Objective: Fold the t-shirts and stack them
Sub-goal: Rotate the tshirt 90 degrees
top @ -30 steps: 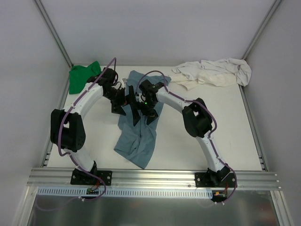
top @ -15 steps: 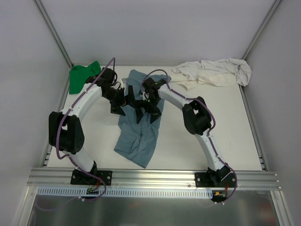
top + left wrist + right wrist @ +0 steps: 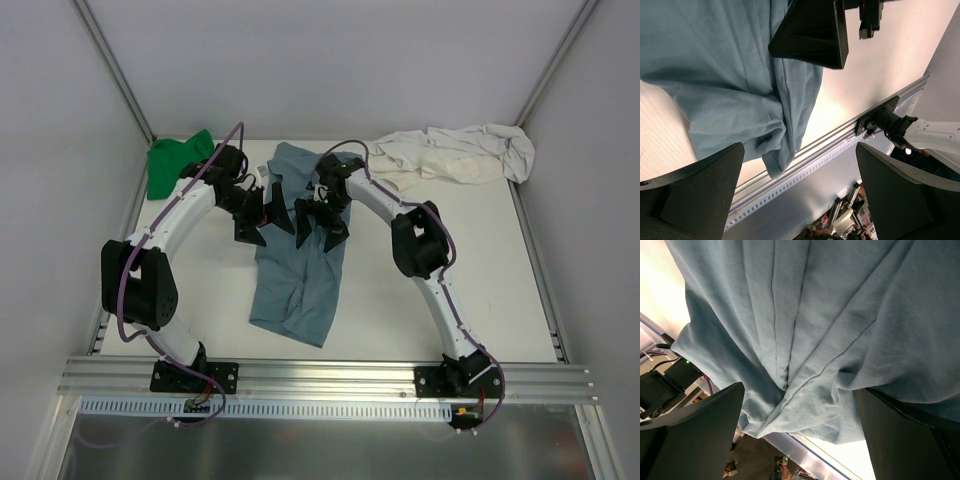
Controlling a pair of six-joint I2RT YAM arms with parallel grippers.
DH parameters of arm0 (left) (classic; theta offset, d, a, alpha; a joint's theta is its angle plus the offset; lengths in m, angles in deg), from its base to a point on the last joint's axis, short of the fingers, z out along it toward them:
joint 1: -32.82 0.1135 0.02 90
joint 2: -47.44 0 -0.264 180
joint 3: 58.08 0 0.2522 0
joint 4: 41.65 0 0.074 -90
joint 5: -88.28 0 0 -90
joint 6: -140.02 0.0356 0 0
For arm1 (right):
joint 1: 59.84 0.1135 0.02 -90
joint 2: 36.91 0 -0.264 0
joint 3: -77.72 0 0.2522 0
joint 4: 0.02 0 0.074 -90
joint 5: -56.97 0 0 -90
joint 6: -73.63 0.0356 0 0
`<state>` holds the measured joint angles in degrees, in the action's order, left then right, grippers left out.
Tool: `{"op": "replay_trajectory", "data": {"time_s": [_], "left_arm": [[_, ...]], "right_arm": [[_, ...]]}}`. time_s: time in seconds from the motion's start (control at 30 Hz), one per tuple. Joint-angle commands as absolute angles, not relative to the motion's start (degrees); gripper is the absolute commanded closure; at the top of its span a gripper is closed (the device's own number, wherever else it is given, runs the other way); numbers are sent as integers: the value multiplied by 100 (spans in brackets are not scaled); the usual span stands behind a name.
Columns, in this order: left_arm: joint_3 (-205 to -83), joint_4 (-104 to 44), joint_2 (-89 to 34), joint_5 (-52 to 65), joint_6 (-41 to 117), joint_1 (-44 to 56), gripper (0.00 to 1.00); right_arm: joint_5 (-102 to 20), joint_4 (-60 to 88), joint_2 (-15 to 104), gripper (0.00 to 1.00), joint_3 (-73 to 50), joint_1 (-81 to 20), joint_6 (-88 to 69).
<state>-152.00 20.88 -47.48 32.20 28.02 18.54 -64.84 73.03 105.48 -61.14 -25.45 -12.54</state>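
Counter (image 3: 480, 270): You are looking down on a pale counter walled on three sides, with both arm bases bolted at its near edge.
Slate-blue t-shirt (image 3: 295, 285): It lies in a long crumpled strip down the middle of your counter, from the far centre to just short of the near rail, gathered into lengthwise creases.
Cream t-shirt (image 3: 450, 155): It sits heaped in the far right corner, apart from the blue one.
Green t-shirt (image 3: 172, 165): It is bunched in the far left corner, beside the left wall.
Left gripper (image 3: 262, 218): It is at the blue shirt's upper left edge, with the jaws spread wide and nothing between them.
Right gripper (image 3: 320, 228): It is just beside the left one, over the shirt's upper part. Its jaws are wide apart and hold nothing. You cannot tell whether they touch the cloth.
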Motion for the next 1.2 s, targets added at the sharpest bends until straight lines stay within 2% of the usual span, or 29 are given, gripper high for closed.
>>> {"op": "replay_trajectory", "data": {"time_s": [0.0, 0.53, 0.77, 0.97, 1.1, 1.17], "left_arm": [[-15208, 2168, -4617, 3247, 2822, 1814, 2], [-15208, 2150, -4652, 3247, 2787, 1823, 3], [-15173, 2106, -4600, 3274, 2770, 1806, 2], [-14761, 1826, -4161, 3405, 2682, 1814, 1], [-14076, 1387, -3739, 3730, 2498, 1806, 1], [-13542, 965, -3459, 4028, 2279, 1814, 1]], "right_arm": [[-5878, 7026, 11004, 0, -6382, -2802, -1506], [-6220, 6762, 11163, 1, -7086, -3365, -1400], [-6564, 6569, 10610, 1, -7061, -3382, -1347], [-6441, 6577, 8889, 1, -5691, -3374, -1514], [-6195, 6367, 7074, 1, -3997, -3374, -1541], [-5932, 6078, 6211, 1, -2410, -3382, -1523]]}}
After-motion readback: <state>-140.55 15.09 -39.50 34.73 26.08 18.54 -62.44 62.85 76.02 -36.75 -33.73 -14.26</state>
